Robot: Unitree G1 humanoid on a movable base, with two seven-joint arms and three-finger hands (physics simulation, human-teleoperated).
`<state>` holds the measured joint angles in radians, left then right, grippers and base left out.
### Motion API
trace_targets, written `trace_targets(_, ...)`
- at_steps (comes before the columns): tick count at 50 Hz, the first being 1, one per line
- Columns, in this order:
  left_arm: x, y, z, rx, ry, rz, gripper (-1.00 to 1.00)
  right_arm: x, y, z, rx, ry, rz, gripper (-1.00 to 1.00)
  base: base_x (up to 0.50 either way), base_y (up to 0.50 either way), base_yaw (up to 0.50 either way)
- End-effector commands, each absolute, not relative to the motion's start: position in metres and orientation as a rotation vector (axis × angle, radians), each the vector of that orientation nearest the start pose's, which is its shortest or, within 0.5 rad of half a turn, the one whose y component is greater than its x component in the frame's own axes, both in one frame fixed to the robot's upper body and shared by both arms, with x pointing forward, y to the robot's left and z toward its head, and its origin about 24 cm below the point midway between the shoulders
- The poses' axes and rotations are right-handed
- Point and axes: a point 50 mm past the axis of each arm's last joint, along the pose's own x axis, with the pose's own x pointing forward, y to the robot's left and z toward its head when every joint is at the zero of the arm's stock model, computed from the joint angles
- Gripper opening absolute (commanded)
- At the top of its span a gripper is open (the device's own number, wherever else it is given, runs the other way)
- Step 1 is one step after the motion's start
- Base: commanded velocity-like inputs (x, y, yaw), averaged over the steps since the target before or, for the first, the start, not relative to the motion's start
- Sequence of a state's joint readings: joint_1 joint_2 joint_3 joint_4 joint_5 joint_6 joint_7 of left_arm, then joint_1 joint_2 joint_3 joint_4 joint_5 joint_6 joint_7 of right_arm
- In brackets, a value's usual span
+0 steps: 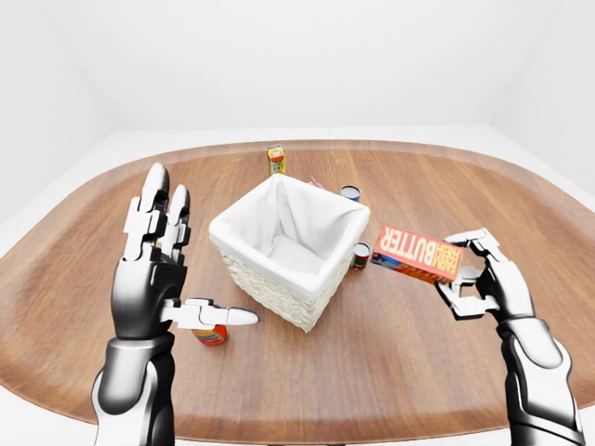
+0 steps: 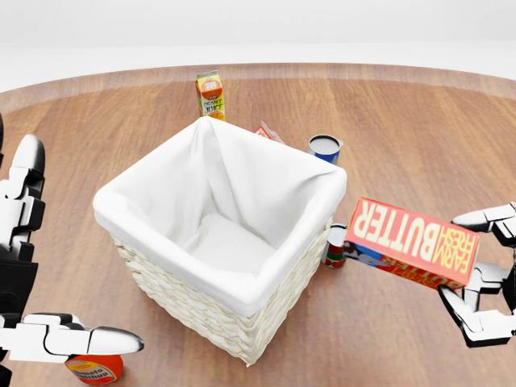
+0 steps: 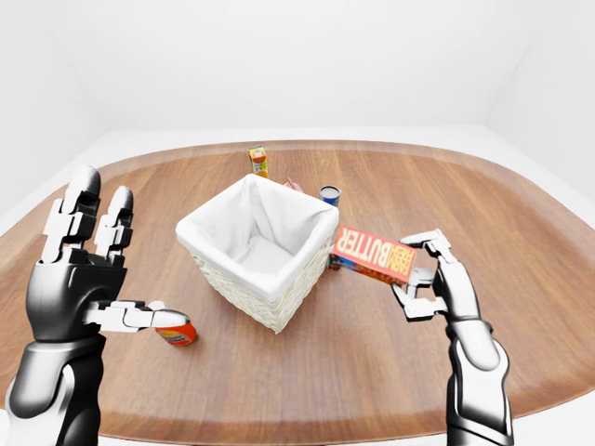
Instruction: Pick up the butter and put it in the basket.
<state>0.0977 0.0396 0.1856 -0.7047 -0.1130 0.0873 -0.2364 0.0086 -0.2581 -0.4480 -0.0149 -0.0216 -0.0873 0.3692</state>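
1. Head view: the butter (image 2: 413,242) is a red box with big white letters. It is up in the air, just right of the basket (image 2: 218,298), and tilted so its left end is higher.
2. The right hand (image 2: 484,278) holds the butter by its right end. Its fingers are clamped on the box from above and below.
3. The left end of the butter is close to the basket's right corner, but I cannot tell if they touch.
4. The basket is woven and pale, with a white cloth (image 2: 230,210) inside. The cloth folds over the rim all the way round. The top is wide open and I see only cloth inside.
5. The left hand (image 1: 158,269) is held up to the left of the basket, well apart from it. Its fingers are spread open and hold nothing.
6. A small orange-red ketchup bottle sits on the table (image 1: 390,362) just under the left thumb.
7. A small can (image 2: 337,246) stands beside the basket's right side, partly hidden under the butter. A blue can (image 2: 325,147) stands farther up.
8. An orange juice carton (image 2: 210,94) stands near the table's far edge at the top.
9. In the left-eye view, the round wooden table has lots of bare room at the bottom and on the right.
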Motion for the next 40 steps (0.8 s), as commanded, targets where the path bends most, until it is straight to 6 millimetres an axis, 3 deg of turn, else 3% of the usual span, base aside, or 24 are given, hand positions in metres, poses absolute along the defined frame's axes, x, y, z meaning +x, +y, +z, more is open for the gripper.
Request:
trace_targets(1, 0.198, 0.179, 0.173, 0.073, -0.536, -0.089, 1.0, 0.217, -0.272, 0.143, -0.38, -0.356, -0.065, -1.0, 0.0, 0.0, 0.0)
trace_targets(6, 0.199, 0.179, 0.172, 0.072, -0.528, -0.089, 1.0, 0.219, -0.252, 0.179, -0.434, -0.472, -0.027, -1.0, 0.0, 0.0, 0.0)
trace_targets(10, 0.198, 0.179, 0.174, 0.075, -0.54, -0.09, 1.0, 0.218, -0.243, 0.197, -0.456, -0.501, -0.006, -1.0, 0.0, 0.0, 0.0)
trace_targets(15, 0.199, 0.18, 0.172, 0.072, -0.531, -0.092, 1.0, 0.219, -0.221, 0.234, -0.557, -0.67, 0.036, -1.0, 0.0, 0.0, 0.0)
trace_targets(19, 0.2, 0.181, 0.171, 0.069, -0.524, -0.092, 1.0, 0.222, -0.206, 0.248, -0.614, -0.734, 0.068, -1.0, 0.0, 0.0, 0.0)
trace_targets(23, 0.201, 0.181, 0.169, 0.066, -0.518, -0.094, 1.0, 0.232, -0.192, 0.256, -0.662, -0.762, 0.092, -1.0, 0.0, 0.0, 0.0)
trace_targets(34, 0.205, 0.186, 0.159, 0.05, -0.471, -0.098, 1.0, 0.288, -0.148, 0.266, -0.882, -0.691, 0.098, -1.0, 0.0, 0.0, 0.0)
trace_targets(40, 0.205, 0.188, 0.156, 0.041, -0.454, -0.104, 1.0, 0.311, -0.125, 0.266, -1.182, -0.727, 0.05, -1.0, 0.0, 0.0, 0.0)
